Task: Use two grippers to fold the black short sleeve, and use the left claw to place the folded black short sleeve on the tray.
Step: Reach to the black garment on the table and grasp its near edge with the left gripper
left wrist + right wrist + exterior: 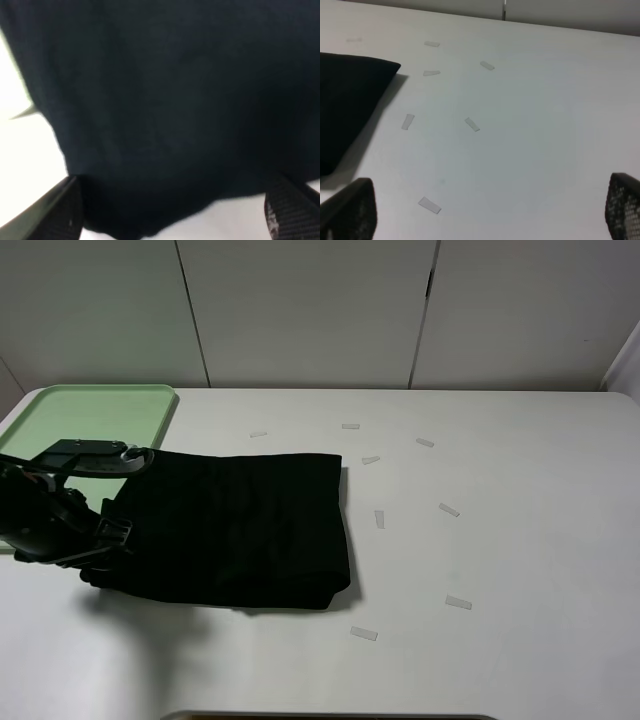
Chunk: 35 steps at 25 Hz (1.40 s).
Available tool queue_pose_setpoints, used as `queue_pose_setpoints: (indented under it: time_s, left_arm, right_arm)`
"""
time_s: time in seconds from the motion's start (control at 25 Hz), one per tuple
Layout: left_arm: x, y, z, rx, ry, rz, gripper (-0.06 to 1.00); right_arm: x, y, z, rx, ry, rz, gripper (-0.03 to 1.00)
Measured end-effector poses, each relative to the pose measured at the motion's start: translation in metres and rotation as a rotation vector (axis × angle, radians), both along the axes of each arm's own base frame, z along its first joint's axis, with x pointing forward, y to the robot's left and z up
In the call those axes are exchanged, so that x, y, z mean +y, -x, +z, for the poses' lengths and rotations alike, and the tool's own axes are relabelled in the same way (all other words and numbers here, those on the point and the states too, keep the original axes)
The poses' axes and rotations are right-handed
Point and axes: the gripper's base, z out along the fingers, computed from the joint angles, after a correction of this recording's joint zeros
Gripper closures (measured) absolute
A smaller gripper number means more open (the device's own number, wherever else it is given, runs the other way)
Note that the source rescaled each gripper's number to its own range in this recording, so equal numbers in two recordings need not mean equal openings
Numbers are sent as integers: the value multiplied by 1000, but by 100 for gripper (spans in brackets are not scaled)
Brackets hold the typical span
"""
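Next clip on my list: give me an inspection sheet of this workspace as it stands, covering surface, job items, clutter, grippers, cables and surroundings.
Surface: white table, no spills seen.
Job's things: black short sleeve folded into a rectangle, lying mostly on the table. The tray is at the far left corner. The shirt overlaps its right edge.
Clutter: small tape strips scattered on the table right of the shirt.
Grippers: left gripper open at the shirt's left edge; right gripper open over bare table, holding nothing.
Cables: one looped cable on the left arm.
Surroundings: pale wall panels behind the table.
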Motion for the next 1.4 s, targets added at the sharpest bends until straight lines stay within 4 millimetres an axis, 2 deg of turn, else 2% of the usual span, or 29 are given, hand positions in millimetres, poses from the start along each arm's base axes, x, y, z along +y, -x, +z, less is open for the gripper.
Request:
queue_pose_setpoints:
  time_s: [0.16, 0.32, 0.4, 0.52, 0.64, 0.92, 1.28, 1.4]
  left_arm:
    - [4, 5, -7, -50, -5, 69, 22]
    - [5, 4, -5, -83, -5, 81, 21]
    - [5, 3, -1, -112, -1, 85, 17]
    - [6, 2, 1, -131, -1, 94, 4]
    - [9, 5, -1, -143, -6, 105, -2]
    - [12, 10, -6, -187, -2, 168, -3]
    - [13, 8, -6, -218, 22, 252, 3]
    - [13, 8, -12, -189, 17, 264, 5]
  right_arm:
    - [0, 0, 0, 0, 0, 0, -3]
    - [0, 0, 0, 1, 0, 0, -3]
    - [0, 0, 0, 1, 0, 0, -3]
    - [0, 0, 0, 1, 0, 0, -3]
    - [0, 0, 0, 1, 0, 0, -3]
    - [0, 0, 0, 1, 0, 0, -3]
    - [0, 0, 0, 1, 0, 0, -3]
    - [0, 0, 0, 0, 0, 0, -3]
